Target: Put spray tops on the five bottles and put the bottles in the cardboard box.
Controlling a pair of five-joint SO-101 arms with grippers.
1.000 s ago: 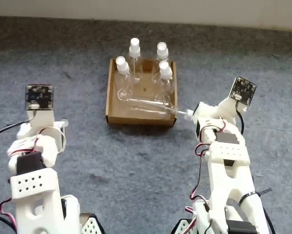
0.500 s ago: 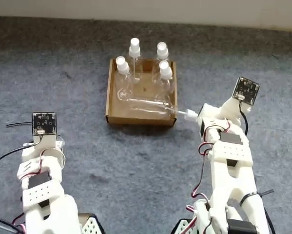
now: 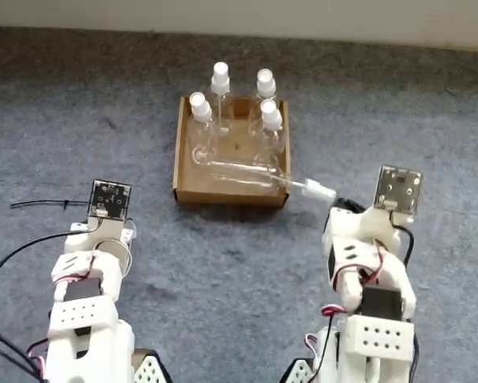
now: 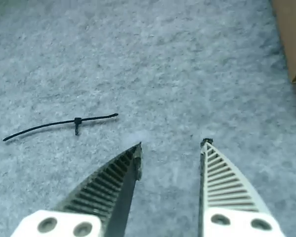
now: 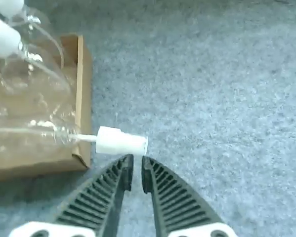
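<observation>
The cardboard box (image 3: 177, 159) holds several clear bottles standing upright with white spray tops (image 3: 220, 77). One more bottle (image 3: 239, 171) lies on its side along the box's front wall. Its spray top (image 3: 316, 190) sticks out past the right front corner. In the right wrist view that spray top (image 5: 121, 141) lies just beyond my right gripper (image 5: 137, 161), which is shut on nothing and apart from it. The box wall (image 5: 81, 98) stands beside it. My left gripper (image 4: 171, 146) is open over bare carpet, left of the box.
A black cable tie (image 4: 63, 123) lies on the grey carpet near the left gripper, also visible as a cable tie (image 3: 43, 204) from above. The box's corner (image 4: 292, 34) shows at the edge of the left wrist view. Both arms (image 3: 83, 303) sit low near the front.
Both arms have drawn back toward the front edge. The right gripper has come away from the lying bottle's spray top. The left arm's wrist has swung toward the right.
</observation>
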